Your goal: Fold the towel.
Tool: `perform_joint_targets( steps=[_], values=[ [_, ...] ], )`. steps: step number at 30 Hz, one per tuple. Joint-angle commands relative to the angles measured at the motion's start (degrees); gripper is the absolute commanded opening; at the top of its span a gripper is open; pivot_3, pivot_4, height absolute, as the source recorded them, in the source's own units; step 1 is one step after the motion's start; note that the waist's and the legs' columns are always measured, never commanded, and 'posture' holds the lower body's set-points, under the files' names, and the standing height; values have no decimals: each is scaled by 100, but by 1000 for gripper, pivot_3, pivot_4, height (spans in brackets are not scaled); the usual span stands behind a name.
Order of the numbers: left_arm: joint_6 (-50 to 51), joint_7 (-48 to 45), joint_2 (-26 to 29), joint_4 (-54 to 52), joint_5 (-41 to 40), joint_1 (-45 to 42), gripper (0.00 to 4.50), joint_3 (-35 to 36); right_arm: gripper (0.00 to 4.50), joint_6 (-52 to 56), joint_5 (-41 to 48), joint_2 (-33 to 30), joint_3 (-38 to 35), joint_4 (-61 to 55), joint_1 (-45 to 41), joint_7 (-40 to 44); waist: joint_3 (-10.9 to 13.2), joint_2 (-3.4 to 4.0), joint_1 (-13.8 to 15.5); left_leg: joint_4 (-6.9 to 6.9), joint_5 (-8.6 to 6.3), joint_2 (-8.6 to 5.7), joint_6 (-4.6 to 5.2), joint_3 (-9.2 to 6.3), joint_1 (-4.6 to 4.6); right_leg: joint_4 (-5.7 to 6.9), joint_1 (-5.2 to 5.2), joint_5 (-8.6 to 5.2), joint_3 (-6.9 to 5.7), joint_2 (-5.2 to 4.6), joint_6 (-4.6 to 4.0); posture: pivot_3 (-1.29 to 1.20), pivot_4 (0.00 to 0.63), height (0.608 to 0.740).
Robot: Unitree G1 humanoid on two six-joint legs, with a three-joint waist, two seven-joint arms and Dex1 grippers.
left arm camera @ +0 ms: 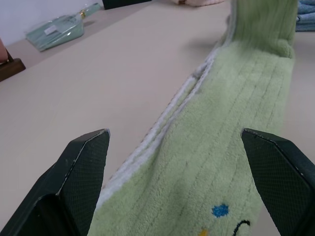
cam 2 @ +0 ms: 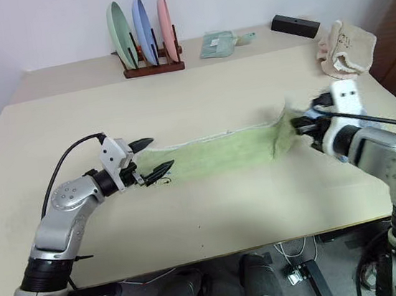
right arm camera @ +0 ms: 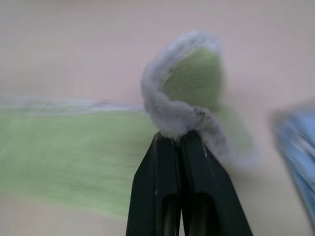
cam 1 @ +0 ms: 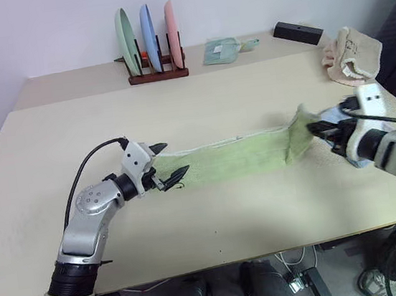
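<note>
Green terry cloth, long and narrow with whitish stitched edging, the towel (cam 1: 235, 158) lies stretched out flat on the pale bench (cam 1: 179, 114) between the two arms, already folded lengthwise but not yet crosswise. Its far end is pinched and lifted off the bench by the right end effector (cam 1: 324, 131), whose black fingers are closed tight on a bunched corner; that lifted end stands up in a small flap. The left end effector (cam 1: 167, 162) hovers with fingers spread wide, straddling the towel's other end near the small dark embroidered marks, gripping nothing. By my reading, the crosswise fold has only begun: one end is secured, the other is yet to be grasped, and the carrying-over remains. Far beyond both end effectors, a dark wooden rack (cam 1: 158, 73) holds three upright plates (cam 1: 148, 28), green, blue and pink.
</note>
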Motion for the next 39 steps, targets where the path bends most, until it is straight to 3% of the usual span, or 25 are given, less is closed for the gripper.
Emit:
perform_joint_targets(
  steps=[1, 6, 16, 19, 28, 38, 39],
  values=[
    [-74, 79, -33, -177, 8, -14, 4384, 76, 35, -857, -716, -322, 1205, -432, -75, 680, 1, -7, 10, 0, 0, 0, 0, -3, -1, -3, 2, 0, -3, 0, 0, 0, 150, 740],
    [20, 225, -28, -425, 8, 153, 4384, 137, 35, -1532, -1589, -160, 2616, -350, -301, 1063, 2, -12, 12, 3, 0, -1, 0, -3, -3, -3, 1, 0, -4, -2, 0, 0, 150, 740],
    [363, 385, 21, -889, -72, 348, 4384, 269, 35, -1888, -2370, 328, 3031, 223, -411, 1139, 3, -14, 125, 4, -1, -3, -1, -4, -1, -4, 2, 0, -3, 0, 0, 0, 150, 740],
    [406, 432, -8, -901, -39, 329, 4384, 253, 35, -1765, -2206, 306, 2574, 145, -343, 1213, 3, -14, 156, 5, 0, -3, -1, -4, -2, -3, 2, 0, -3, 0, 0, 0, 150, 740],
    [366, 401, -14, -825, -30, 350, 4384, 215, 35, -1003, -1554, 0, 293, 631, 76, 1219, 3, -14, 177, 5, -1, -5, -1, -7, -1, -4, 6, 0, -3, -1, 0, 0, 150, 740],
    [317, 358, -153, -593, 34, 155, 4384, 37, 35, 340, -672, 632, -1583, 937, 545, 610, 3, -13, 154, 3, 0, -3, -1, -5, 1, -1, 6, 0, -1, -1, 0, 0, 150, 740],
    [304, 343, -156, -576, 32, 157, 4384, 28, 277, 470, -631, 727, -1724, 979, 539, 481, 3, -13, 154, 3, 0, -3, -1, -5, 1, -2, 6, 1, -1, -1, 0, 0, 150, 740]
  ],
)
